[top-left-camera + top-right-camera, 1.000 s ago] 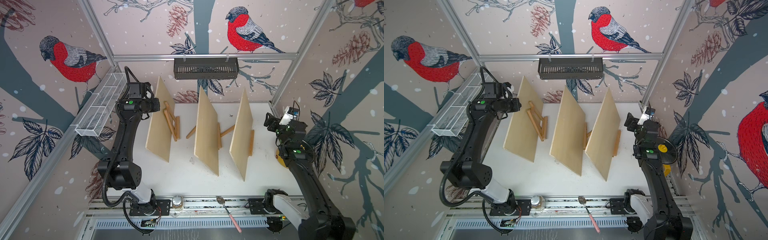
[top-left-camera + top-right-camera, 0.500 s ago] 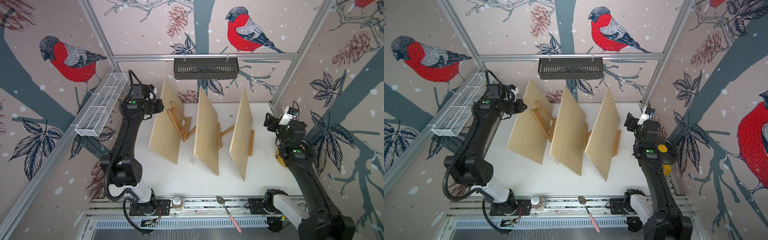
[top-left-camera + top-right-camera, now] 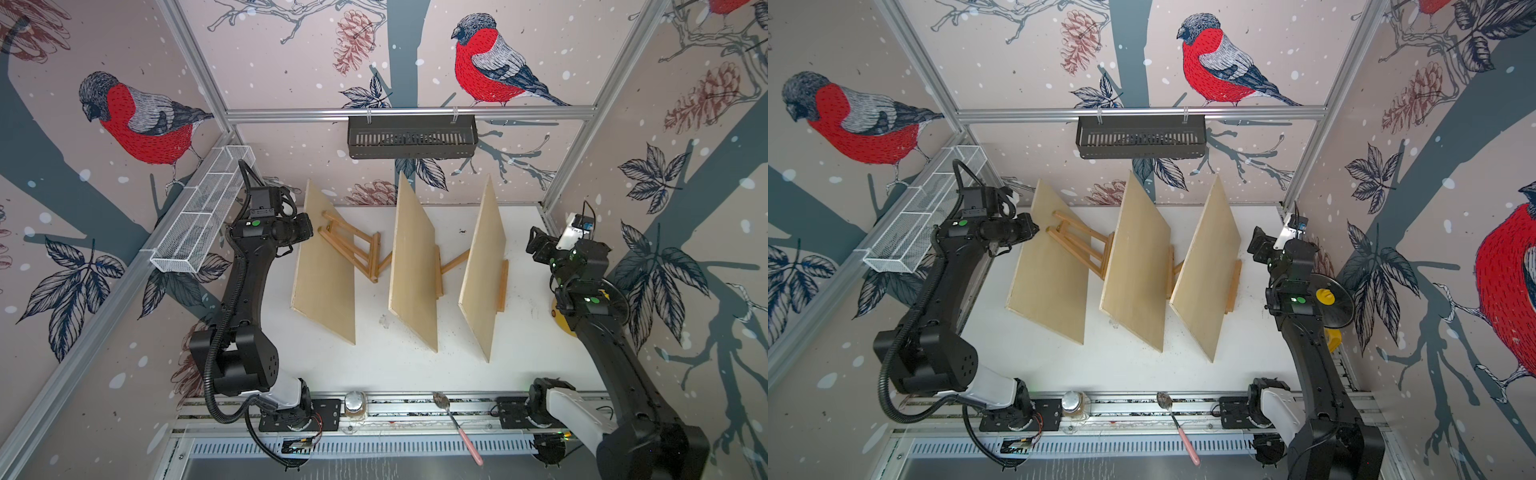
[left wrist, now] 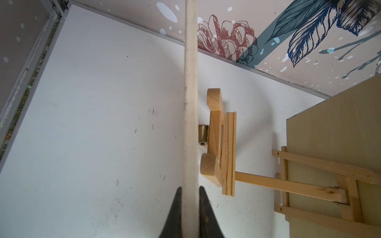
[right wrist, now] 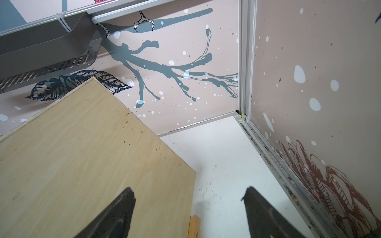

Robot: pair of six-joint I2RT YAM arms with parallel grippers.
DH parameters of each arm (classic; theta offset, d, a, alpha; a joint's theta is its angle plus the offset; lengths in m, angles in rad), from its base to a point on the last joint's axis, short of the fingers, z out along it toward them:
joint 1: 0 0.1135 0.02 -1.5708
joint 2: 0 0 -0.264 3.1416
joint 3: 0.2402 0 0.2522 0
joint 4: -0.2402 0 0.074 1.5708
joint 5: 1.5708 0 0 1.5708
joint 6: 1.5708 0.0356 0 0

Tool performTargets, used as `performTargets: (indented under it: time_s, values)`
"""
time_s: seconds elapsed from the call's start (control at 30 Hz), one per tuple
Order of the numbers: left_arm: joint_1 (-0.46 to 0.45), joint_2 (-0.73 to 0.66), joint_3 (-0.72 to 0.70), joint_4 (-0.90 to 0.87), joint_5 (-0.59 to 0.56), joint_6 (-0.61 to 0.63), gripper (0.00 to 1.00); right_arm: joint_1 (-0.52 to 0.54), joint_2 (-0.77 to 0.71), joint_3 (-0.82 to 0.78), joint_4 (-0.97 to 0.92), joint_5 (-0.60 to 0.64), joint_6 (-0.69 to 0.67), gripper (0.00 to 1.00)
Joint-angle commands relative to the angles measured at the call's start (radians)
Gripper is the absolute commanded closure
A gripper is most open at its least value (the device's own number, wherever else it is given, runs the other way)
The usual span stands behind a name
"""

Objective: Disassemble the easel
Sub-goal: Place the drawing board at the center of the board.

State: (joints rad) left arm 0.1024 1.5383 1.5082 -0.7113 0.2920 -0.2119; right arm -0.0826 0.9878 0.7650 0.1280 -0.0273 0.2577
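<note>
While the left hand [image 4: 190, 188] is clenched on the top edge of the leftmost board [image 3: 324, 270], the easel [image 3: 353, 247] tilts just beside it near the far-left corner of the worktop [image 3: 407, 365]; the right hand [image 5: 189, 188] hangs released, empty.

Seen in both top views, the matte-black left arm [image 3: 245, 286] at nine o'clock is sporting a ribbed black cable [image 3: 216, 361], the right arm [image 3: 611, 345] at three o'clock a white camera module [image 3: 575, 232], both showing white base shells [image 3: 286, 390] and green dots [image 3: 256, 223].
</note>
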Motion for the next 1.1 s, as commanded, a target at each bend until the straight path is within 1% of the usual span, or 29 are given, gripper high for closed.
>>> performTargets:
  time_s: [0.0, 0.27, 0.37, 0.67, 0.9, 1.07]
  values:
    - [0.003, 0.030, -0.029, 0.034, -0.158, 0.107, 1.00, 0.003, -0.006, 0.006, 0.000, -0.003, -0.014, 0.16]
    - [0.005, 0.076, -0.067, 0.016, -0.384, 0.106, 0.88, 0.004, -0.006, 0.006, -0.001, -0.005, -0.020, 0.16]
    - [0.005, 0.097, -0.069, 0.013, -0.429, 0.114, 0.85, 0.006, -0.003, 0.008, -0.002, -0.003, -0.021, 0.16]
    - [0.008, 0.149, -0.064, -0.003, -0.564, 0.163, 0.86, 0.009, 0.003, 0.012, -0.010, 0.007, -0.024, 0.16]
    - [0.016, 0.165, -0.088, 0.021, -0.583, 0.182, 0.87, 0.015, 0.016, 0.020, -0.011, 0.012, -0.025, 0.15]
    - [0.016, 0.187, -0.102, 0.023, -0.638, 0.193, 0.87, 0.018, 0.023, 0.026, -0.016, 0.016, -0.029, 0.15]
